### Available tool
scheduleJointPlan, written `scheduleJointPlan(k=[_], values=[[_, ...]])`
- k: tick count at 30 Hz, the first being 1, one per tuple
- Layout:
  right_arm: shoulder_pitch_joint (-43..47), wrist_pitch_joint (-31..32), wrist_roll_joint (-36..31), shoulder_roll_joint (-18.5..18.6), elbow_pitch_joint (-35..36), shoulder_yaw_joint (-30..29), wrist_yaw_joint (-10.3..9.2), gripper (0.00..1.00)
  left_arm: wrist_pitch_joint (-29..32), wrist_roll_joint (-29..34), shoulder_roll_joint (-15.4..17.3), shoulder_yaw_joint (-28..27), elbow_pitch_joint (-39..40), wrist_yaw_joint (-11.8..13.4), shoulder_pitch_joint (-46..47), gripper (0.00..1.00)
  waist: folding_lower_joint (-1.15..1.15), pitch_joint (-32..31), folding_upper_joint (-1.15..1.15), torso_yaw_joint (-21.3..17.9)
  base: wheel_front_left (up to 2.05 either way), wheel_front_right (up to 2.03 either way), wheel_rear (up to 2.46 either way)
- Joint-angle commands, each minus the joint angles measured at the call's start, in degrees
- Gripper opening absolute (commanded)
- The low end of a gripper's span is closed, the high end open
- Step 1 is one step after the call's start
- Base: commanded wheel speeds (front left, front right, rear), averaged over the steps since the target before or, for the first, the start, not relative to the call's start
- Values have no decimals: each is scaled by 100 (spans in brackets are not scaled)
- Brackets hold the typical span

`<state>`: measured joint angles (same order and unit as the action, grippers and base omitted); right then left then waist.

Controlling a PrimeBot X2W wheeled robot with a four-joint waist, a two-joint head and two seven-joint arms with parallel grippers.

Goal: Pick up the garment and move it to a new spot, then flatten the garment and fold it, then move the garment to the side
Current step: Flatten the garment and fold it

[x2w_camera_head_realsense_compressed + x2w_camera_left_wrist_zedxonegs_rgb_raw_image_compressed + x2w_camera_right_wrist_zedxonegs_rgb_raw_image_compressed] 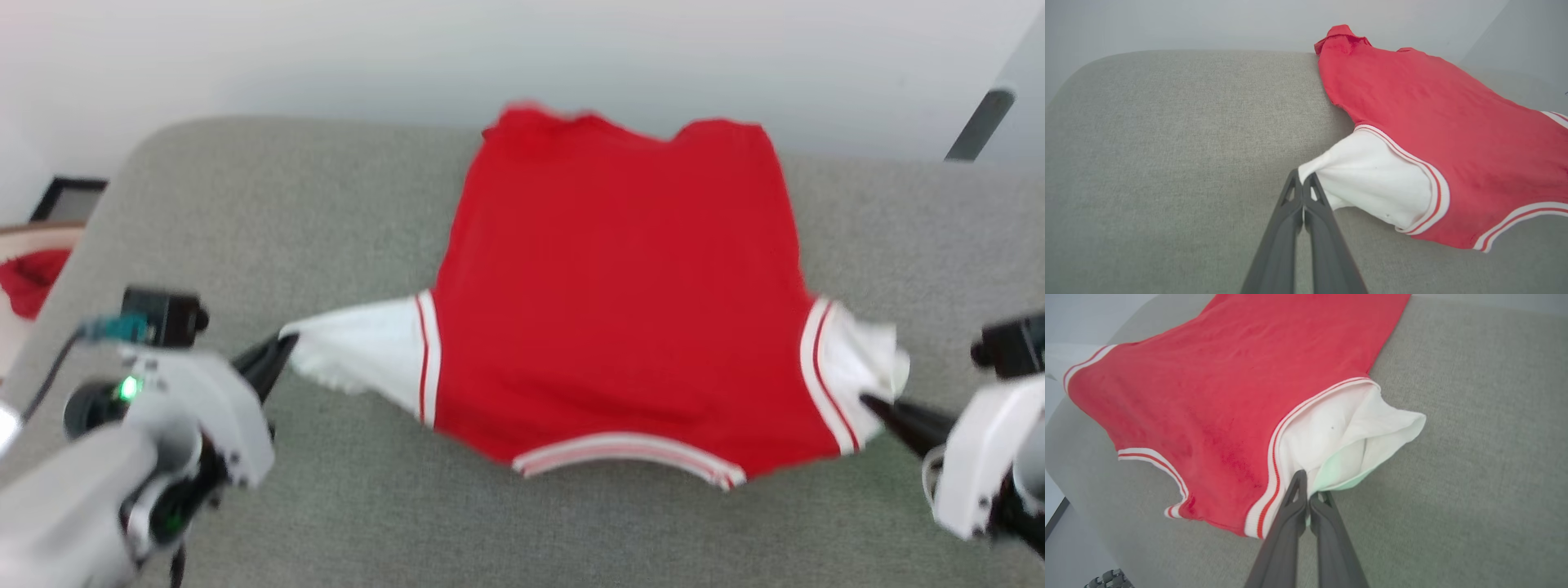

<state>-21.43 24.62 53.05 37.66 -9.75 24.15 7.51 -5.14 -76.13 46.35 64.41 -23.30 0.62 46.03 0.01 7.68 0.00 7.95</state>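
The garment [620, 294], a red T-shirt with white short sleeves, hangs stretched by its sleeves above the grey cushion, neck band toward me. My left gripper [282, 347] is shut on the tip of its left white sleeve [359, 355]. In the left wrist view the closed fingers [1292, 196] pinch that sleeve's edge [1367, 179]. My right gripper [869, 402] is shut on the lower edge of the right white sleeve [861, 351]. The right wrist view has the gripper [1306, 486] clamped on the crumpled cuff [1355, 433], beside the red-and-white seam stripe. The garment [1216, 384] stretches away from it.
The grey upholstered cushion [286, 220] has a rounded far-left corner and a pale wall behind it. A small all-red cloth lump [28, 278] sits in a container off the cushion's left edge. A dark frame [69, 196] stands on the floor at the left.
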Motion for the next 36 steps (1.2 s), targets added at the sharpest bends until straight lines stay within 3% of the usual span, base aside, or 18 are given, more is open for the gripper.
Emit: scheduleJointPlan(k=[1, 2, 3, 9, 15, 20, 26, 27, 28, 29, 36], values=[[555, 188, 33, 25, 321, -295, -4, 0, -67, -116, 339, 26, 549, 346, -436, 0, -1, -519, 0, -105, 0, 0, 0], [771, 276, 6, 14, 451, -408, -4, 0, -83, -158, 485, 40, 796, 503, -607, 0, -1, -544, 0, -119, 0, 0, 0], [771, 276, 6, 14, 451, -408, -4, 0, -83, -158, 485, 40, 796, 503, -607, 0, -1, -544, 0, -119, 0, 0, 0], [1981, 919, -182, -169, 1203, -1097, -4, 0, -279, -500, 1248, 102, 2284, 1424, -1539, 0, -1, -638, 0, -130, 0, 0, 0], [2978, 1690, -303, -417, 1947, -1641, -3, 0, -554, -853, 1596, 171, 3212, 2083, -2283, 0, -1, -631, 0, -97, 0, 0, 0], [3389, 2076, -565, -675, 2330, -1975, -3, 0, -713, -1000, 1611, 214, 3608, 2349, -2642, 0, -1, -567, 0, -82, 0, 0, 0], [3381, 2281, -878, -885, 2500, -2093, -4, 0, -793, -967, 1449, 223, 3645, 2398, -2754, 0, -1, -484, 0, -33, 0, 0, 0], [3352, 2312, -932, -897, 2514, -2076, -3, 10, -793, -957, 1417, 225, 3630, 2392, -2753, 0, -1, -466, 0, -27, 0, 0, 0], [3302, 2335, -987, -888, 2543, -2055, -4, 37, -801, -954, 1382, 221, 3622, 2375, -2745, 0, -1, -444, 0, -17, 0, 0, 0], [3244, 2345, -1031, -890, 2579, -2060, -3, 100, -809, -942, 1353, 218, 3611, 2367, -2730, 0, -1, -422, 0, -7, 0, 0, 0], [2769, 2500, -1242, -884, 2843, -2203, -3, 100, -840, -811, 1144, 201, 3492, 2334, -2606, 0, -1, -188, 0, 91, 0, 0, 0]])
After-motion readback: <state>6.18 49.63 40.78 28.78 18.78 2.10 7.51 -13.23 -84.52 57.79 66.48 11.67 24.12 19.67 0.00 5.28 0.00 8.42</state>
